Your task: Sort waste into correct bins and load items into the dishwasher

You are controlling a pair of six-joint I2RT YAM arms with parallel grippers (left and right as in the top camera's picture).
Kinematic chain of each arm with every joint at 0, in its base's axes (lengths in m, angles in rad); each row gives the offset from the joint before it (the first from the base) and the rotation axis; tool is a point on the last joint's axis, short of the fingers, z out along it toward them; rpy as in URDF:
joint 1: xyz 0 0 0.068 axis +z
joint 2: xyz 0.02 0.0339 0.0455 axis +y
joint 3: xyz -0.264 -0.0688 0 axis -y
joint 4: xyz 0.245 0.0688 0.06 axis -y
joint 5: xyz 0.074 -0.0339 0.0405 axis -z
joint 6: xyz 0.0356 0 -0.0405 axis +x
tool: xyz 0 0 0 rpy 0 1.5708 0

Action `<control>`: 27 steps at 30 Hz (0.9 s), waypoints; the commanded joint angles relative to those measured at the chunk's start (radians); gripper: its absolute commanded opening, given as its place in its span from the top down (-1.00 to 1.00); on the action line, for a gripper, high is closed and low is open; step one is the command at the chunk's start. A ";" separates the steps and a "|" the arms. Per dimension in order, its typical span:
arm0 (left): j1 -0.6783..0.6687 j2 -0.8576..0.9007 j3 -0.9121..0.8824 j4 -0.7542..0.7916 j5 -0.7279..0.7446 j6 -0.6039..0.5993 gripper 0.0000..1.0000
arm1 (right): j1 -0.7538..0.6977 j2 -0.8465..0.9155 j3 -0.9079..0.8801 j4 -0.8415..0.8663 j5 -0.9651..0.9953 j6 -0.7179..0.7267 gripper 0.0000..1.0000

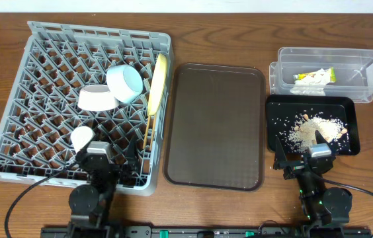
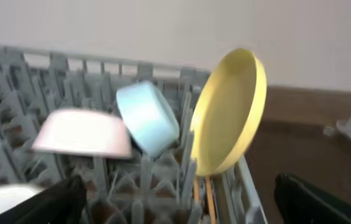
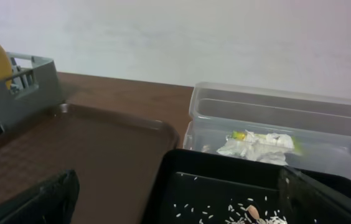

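Observation:
The grey dishwasher rack (image 1: 41, 79) holds a light blue bowl (image 1: 125, 81), a pale pink bowl (image 1: 97, 98), a white cup (image 1: 82, 137), a yellow plate (image 1: 157, 80) on edge, and wooden chopsticks (image 1: 149, 129). My left gripper (image 1: 106, 151) hovers open over the rack's near edge, its jaws wide around nothing (image 2: 185, 205). The clear tub (image 1: 332, 73) contains the green-and-orange wrapper (image 3: 244, 135) and crumpled paper (image 3: 256, 148). Rice scraps (image 1: 315, 129) lie in the black tray (image 1: 345, 106). My right gripper (image 1: 300, 151) stands open and holding nothing at that tray's near edge (image 3: 182, 208).
A large brown serving tray (image 1: 216, 125) lies between the rack and the two bins. The clear tub sits directly behind the black tray. Both arm bases stand at the table's near edge, with cables trailing to either side.

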 commanded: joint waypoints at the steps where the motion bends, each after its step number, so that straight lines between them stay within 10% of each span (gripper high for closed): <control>1: 0.025 -0.028 -0.072 0.122 0.009 0.039 -0.93 | 0.010 -0.005 -0.001 -0.004 -0.008 -0.012 -0.98; 27: 0.029 -0.025 -0.092 0.018 0.008 0.121 -0.93 | 0.010 -0.005 -0.001 -0.004 -0.008 -0.012 -0.98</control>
